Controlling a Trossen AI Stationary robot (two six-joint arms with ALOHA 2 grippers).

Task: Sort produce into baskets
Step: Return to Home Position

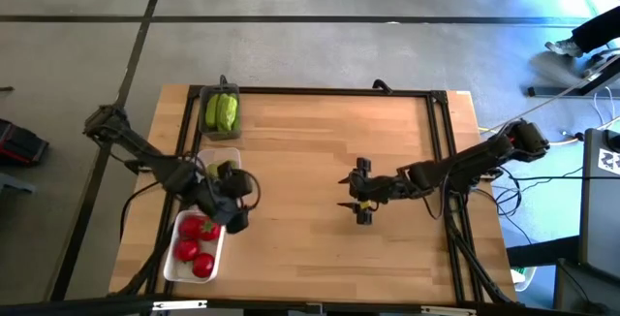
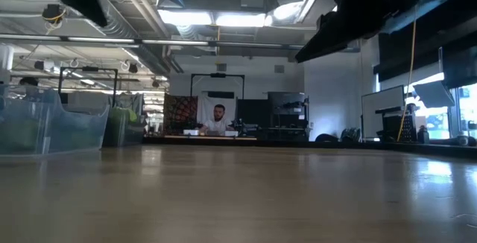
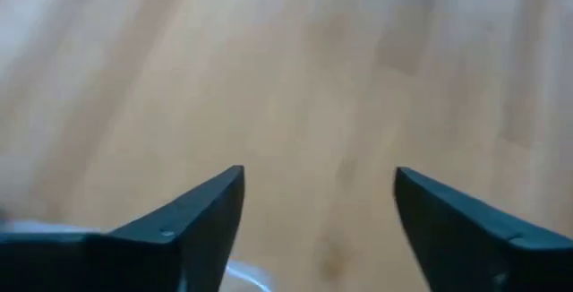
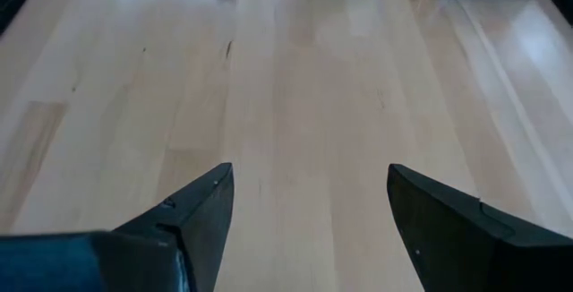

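Several red tomatoes (image 1: 197, 245) lie in the white tray (image 1: 172, 266) at the near left. Light-green cucumbers (image 1: 221, 112) lie in the dark grey tray (image 1: 205, 93) at the far left. The clear tray (image 1: 231, 154) between them holds a green fruit (image 1: 211, 170), partly hidden by my left arm. My left gripper (image 1: 235, 200) is open and empty above the table, just right of the white tray's far end. My right gripper (image 1: 360, 203) is open and empty over the bare table middle.
A black frame (image 1: 438, 132) runs round the table top. The table's middle and right side are bare wood. In the low view the clear tray (image 2: 45, 127) and the dark tray (image 2: 123, 127) stand at the left, and a person (image 2: 218, 120) sits far behind the table.
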